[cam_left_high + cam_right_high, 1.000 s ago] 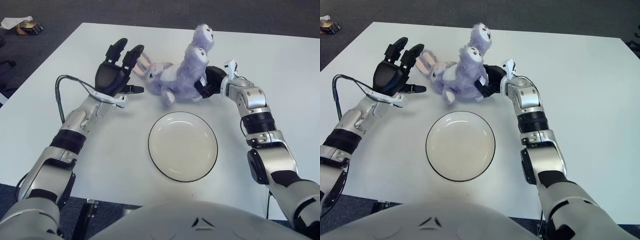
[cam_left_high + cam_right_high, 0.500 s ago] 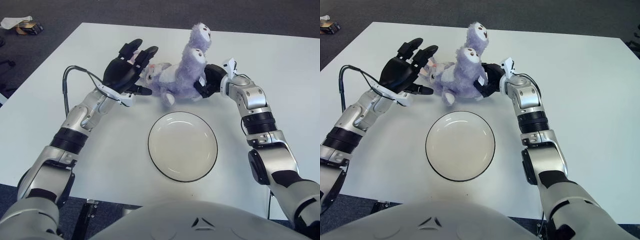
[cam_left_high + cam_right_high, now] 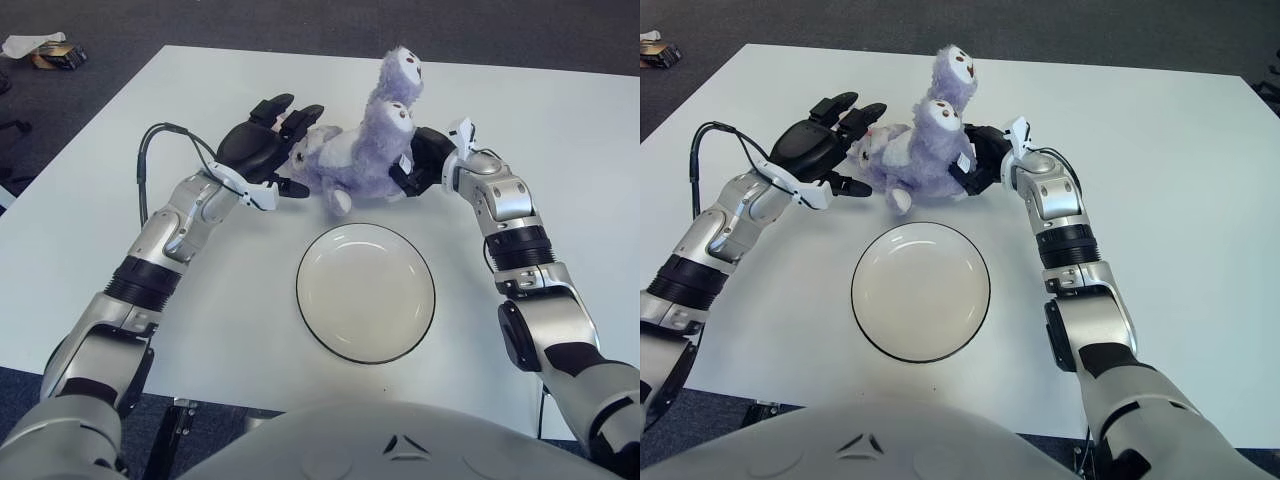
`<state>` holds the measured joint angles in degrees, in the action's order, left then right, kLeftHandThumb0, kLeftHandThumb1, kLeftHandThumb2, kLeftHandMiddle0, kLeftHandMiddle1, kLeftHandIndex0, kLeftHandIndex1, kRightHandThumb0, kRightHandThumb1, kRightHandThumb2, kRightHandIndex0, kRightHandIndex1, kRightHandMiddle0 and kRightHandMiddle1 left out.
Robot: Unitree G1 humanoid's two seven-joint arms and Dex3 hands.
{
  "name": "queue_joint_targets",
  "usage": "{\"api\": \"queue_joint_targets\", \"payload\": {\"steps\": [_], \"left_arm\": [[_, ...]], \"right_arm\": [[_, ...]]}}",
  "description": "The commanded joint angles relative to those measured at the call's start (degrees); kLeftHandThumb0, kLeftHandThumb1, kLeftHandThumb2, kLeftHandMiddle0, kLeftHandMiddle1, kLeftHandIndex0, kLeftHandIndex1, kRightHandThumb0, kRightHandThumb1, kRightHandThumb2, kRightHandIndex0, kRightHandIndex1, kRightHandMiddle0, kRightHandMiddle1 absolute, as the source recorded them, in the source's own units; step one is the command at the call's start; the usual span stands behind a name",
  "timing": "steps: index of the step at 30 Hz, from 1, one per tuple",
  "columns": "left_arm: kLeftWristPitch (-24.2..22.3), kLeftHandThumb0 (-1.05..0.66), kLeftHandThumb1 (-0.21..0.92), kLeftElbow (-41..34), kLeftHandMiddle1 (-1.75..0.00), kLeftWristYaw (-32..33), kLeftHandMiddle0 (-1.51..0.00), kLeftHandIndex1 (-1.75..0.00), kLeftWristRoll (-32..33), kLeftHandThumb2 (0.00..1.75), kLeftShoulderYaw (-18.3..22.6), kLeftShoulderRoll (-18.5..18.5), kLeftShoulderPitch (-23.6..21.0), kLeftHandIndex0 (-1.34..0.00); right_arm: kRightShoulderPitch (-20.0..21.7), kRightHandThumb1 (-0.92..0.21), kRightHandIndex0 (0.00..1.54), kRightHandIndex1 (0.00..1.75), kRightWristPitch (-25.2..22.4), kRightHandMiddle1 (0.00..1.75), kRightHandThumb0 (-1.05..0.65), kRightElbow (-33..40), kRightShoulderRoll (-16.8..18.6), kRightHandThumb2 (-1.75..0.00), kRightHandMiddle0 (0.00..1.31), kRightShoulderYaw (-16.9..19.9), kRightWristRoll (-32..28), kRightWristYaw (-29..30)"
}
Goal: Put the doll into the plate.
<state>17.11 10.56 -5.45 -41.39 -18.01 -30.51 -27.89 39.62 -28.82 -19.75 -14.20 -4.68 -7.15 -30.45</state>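
Lilac-and-white doll (image 3: 362, 160), cream plate (image 3: 366, 291) with dark rim, white table (image 3: 560, 160), black-fingered hands.

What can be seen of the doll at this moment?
The doll is a fuzzy lilac plush with white patches, two round feet with dots raised upward, and pale pink ears at its left end. It lies on the white table beyond the plate, not in it. The left hand covers its ear end; the right hand presses its other side.

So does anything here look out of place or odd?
Only the purple plush doll: it lies on its side beyond the empty plate, legs up, held by the right robot hand while the open left robot hand reaches around its head.
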Motion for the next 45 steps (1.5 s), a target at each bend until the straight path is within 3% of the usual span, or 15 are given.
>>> {"api": "queue_joint_targets", "payload": {"steps": [1,10,16,20,30,45], "left_arm": [[-1.06,-1.05,0.9,2.36,-0.12,-3.94,0.0,-0.15,1.71,0.27,-0.7,0.68,-1.82,0.0],[-3.81,-1.05,0.92,3.89,-0.03,-10.06,0.0,-0.12,3.93,0.3,-1.41,2.06,-3.0,0.0],[-5.13,-1.05,0.92,6.24,-0.03,-10.87,-0.03,-0.11,4.03,0.3,-2.18,3.35,-4.32,0.0],[-5.98,-1.05,0.9,7.44,-0.06,-10.26,-0.08,-0.11,3.07,0.27,-2.9,3.93,-5.06,0.0],[-6.89,-1.05,0.88,9.64,-0.08,-7.95,-0.09,-0.03,2.56,0.25,-3.67,5.71,-6.04,0.0],[-4.13,-1.05,0.87,12.21,-0.1,0.93,-0.09,-0.04,1.3,0.24,-3.39,7.98,-7.04,-0.01]], "right_arm": [[-0.56,-0.05,0.94,1.42,1.09,1.75,0.0,0.53,-0.44,-1.52,0.59,-0.39,0.46,-0.5],[-1.41,-0.04,0.93,1.47,1.64,1.75,0.0,1.54,-0.11,-1.55,0.59,0.51,-1.28,-1.49],[-2.11,-0.04,0.93,1.48,2.33,1.75,0.0,2.17,0.1,-1.55,0.59,1.07,-2.3,-2.72],[-2.54,-0.03,0.93,1.5,2.29,1.75,0.0,2.8,0.2,-1.57,0.6,1.34,-2.88,-3.51],[-3.41,0.05,0.9,1.72,0.56,1.75,0.0,5.23,-0.07,-1.72,0.64,0.96,-3.18,-4.24],[-4.56,-0.01,0.89,1.64,-1.35,1.75,0.0,7.11,-0.5,-1.64,0.61,0.48,-4.31,-6.48]]}}
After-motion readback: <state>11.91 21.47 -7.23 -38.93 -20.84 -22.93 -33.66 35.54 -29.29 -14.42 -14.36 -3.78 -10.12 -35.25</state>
